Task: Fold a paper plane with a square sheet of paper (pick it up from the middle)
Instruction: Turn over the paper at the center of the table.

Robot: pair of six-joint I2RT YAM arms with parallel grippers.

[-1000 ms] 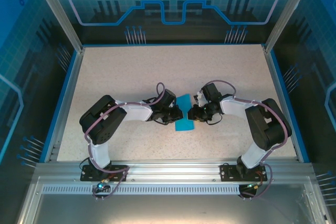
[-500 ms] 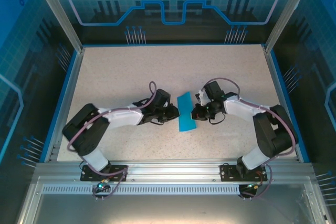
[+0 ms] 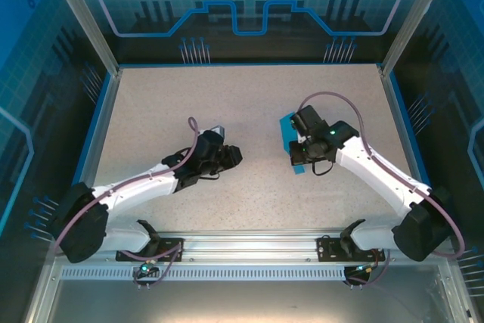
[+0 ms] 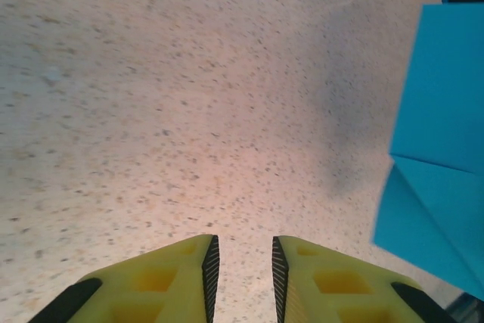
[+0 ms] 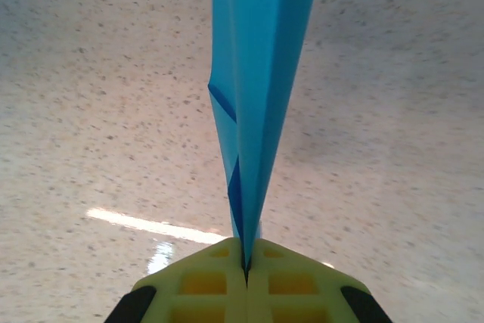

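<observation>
Gripping the paper plane [image 5: 257, 73] edge-on, the right claw [image 5: 246, 262] is clenched shut, and the blue layers run right down into the seam between its yellow pads. The plane is off the desk [image 3: 151, 111]; its shadow lies on the speckled top below.

Risks, as I judge them:
- The pinch is thin and sits on stacked folds, so a fast swing could let the layers slide and the plane twist or drop.
- The layers spread apart further from the pads, so the folds may spring open if nothing presses the crease.
- A hard squeeze could crumple the centre ridge.
- The left claw [image 4: 242, 270] is raised over the desk with its jaws slightly parted and nothing between them. It holds nothing and the plane's edge is off to its right, so a careless approach could knock the plane askew in the right claw's grip.

Orientation: in the right wrist view the long axis runs straight out from the claw, in line with its reach. From the top camera the blue strip runs near-to-far across the desk, with the far end leaning a little left. It sticks out past the claw on both sides, so the hold is around the middle. Cannot tell which end is the nose.
</observation>
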